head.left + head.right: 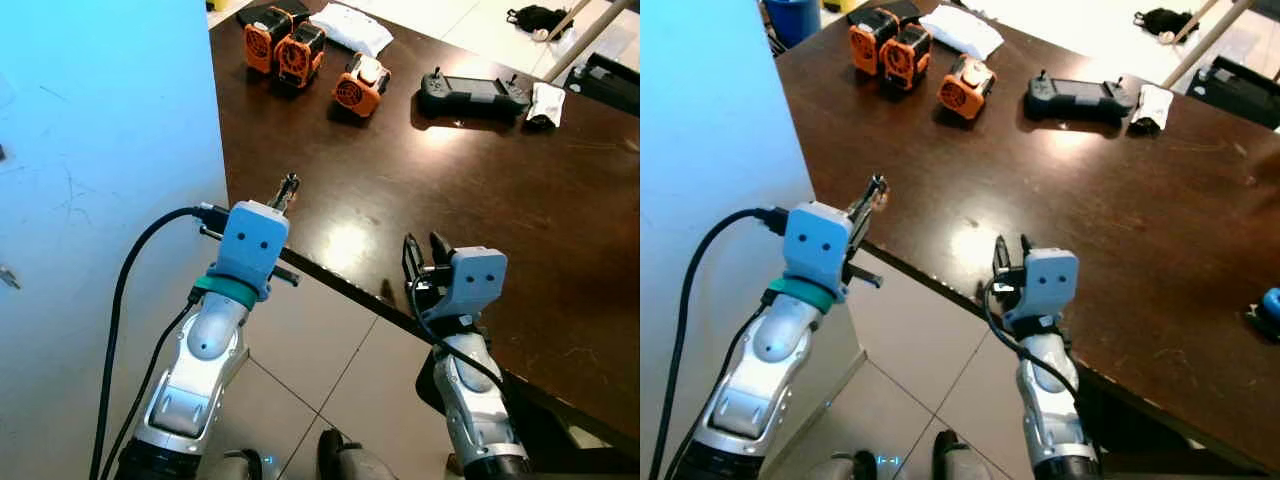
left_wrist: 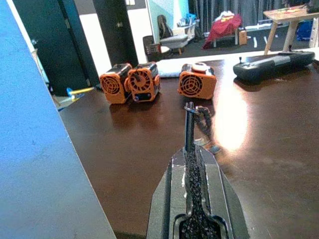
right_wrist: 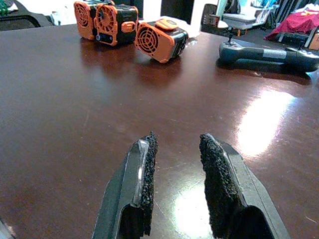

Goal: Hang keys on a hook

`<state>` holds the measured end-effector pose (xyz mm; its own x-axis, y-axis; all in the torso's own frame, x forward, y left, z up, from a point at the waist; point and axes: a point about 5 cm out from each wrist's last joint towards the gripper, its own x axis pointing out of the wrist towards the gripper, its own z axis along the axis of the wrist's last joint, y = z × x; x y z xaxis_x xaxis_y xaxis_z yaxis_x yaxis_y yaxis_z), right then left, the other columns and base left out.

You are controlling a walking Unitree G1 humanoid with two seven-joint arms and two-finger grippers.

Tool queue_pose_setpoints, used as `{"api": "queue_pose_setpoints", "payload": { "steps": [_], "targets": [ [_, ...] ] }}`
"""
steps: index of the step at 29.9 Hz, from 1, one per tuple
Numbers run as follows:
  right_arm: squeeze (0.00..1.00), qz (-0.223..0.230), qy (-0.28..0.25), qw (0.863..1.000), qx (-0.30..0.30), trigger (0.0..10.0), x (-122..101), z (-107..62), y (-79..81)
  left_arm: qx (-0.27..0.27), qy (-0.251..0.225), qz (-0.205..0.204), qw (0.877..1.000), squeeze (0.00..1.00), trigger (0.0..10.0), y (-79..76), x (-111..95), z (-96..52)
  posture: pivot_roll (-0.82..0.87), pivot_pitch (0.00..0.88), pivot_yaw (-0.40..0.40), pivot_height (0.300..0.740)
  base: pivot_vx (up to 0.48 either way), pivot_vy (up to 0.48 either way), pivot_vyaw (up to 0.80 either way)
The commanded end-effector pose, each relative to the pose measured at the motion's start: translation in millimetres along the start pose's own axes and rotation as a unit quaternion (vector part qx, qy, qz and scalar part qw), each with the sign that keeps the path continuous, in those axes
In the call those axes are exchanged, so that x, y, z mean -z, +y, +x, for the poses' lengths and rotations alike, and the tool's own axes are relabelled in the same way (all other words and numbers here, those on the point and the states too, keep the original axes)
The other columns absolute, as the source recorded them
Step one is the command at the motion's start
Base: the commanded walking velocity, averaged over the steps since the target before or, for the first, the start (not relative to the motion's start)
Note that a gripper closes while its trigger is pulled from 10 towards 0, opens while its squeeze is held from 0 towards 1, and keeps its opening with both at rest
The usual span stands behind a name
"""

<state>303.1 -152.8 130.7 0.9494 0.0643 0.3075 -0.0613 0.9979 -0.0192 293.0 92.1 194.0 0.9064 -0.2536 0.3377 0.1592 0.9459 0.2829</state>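
I have the left pincer [image 2: 192, 149] pressed together on the keys [image 2: 192, 112], which stick out past its fingertips, a ring and short chain drooping just beyond them; I judge the tight pinch is there to stop them swinging in transit. Ahead of that pincer the dark table [image 1: 480, 190] carries three orange fan units [image 2: 149, 82] and a black controller [image 2: 274, 62], well apart from the keys; to its left stands a pale blue wall [image 1: 100, 200]. I cannot make out a hook, so I judge the hanging is not yet begun. My right pincer [image 3: 174, 164] hovers low over the table near its edge, its fingers spread with nothing between them, parked out of the way.
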Motion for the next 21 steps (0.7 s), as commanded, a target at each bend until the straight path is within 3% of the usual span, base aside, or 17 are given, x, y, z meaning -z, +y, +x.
{"api": "queue_pose_setpoints", "payload": {
  "steps": [1, 21],
  "targets": [
    [0.0, -0.001, 0.019, 1.0, -0.001, 10.0, 7.0, -6.2, -2.1, 0.01, 0.006, 0.014, 1.0, 0.0, 10.0, -5.0, 4.9, -9.3, -0.06, 0.127, -0.029, 0.74, -0.259, 0.0, 0.0],
    [0.0, -0.014, 0.033, 0.999, -0.005, 10.0, 10.1, -2.8, -5.5, 0.019, 0.009, 0.02, 1.0, 0.0, 10.0, -11.3, 7.9, -12.6, -0.06, 0.128, -0.035, 0.74, -0.322, 0.0, 0.0]
  ]
}}
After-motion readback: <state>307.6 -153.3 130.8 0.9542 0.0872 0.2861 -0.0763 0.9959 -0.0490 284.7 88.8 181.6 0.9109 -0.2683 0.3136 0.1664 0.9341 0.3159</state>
